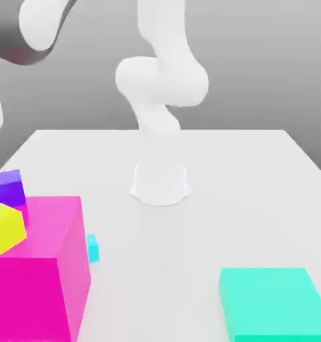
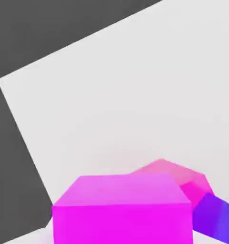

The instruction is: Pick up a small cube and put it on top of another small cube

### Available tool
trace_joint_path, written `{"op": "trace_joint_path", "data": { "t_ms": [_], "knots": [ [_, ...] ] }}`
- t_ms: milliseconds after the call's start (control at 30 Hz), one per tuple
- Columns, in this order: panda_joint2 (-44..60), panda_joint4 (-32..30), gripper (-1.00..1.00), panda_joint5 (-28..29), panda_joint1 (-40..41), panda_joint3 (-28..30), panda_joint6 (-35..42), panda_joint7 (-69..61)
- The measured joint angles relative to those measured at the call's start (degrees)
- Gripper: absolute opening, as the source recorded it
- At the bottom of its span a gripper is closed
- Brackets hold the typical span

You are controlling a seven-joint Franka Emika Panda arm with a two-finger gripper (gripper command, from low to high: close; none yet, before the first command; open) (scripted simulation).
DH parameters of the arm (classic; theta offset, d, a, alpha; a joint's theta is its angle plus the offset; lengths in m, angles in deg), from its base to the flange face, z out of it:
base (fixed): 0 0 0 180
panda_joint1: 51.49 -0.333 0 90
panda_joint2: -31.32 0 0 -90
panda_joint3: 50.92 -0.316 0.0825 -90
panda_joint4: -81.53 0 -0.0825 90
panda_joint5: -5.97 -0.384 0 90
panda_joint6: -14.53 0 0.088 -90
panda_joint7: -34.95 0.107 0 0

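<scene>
On the exterior view's clock face, the small violet cube lies just under nine o'clock, and the small yellow cube between eight and nine, tilted. Both overlap the big magenta box; I cannot tell whether the yellow one rests on it or is in front. Either could be the task's cube; which is to be lifted is unclear. In the hand view a magenta block is close to the camera, with a blue-violet face just beside it.

The hand is drawn in narrow; whether it grips anything I cannot tell.

If nothing is gripped, the step is probably to pick one cube: open wide, square up to two flat faces, come straight down and close evenly. If a cube is gripped, raise it well over its partner, match edges, lower until the faces meet, then let go gently. The tilted yellow cube would make a poor base, and a sideways nudge could send the violet one off.

Farther out, a small cyan block stands towards seven o'clock and a flat turquoise block between four and five, on the pale worktop. I can read no brands, labels or writing.
</scene>
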Motion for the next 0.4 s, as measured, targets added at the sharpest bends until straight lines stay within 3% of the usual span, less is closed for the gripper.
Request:
{"op": "trace_joint_path", "data": {
  "t_ms": [133, 267, 300, 400],
  "knots": [
    [-0.56, 2.78, -1.00, -3.14, -3.87, -2.01, 4.72, 5.57],
    [2.85, -2.10, -1.00, -4.02, -4.28, -2.11, -2.24, 7.38],
    [3.35, -2.84, 1.00, -4.07, -4.25, -2.11, -3.43, 7.43],
    [3.35, -2.84, 1.00, -4.07, -4.22, -2.11, -3.44, 7.43]
  ]
}}
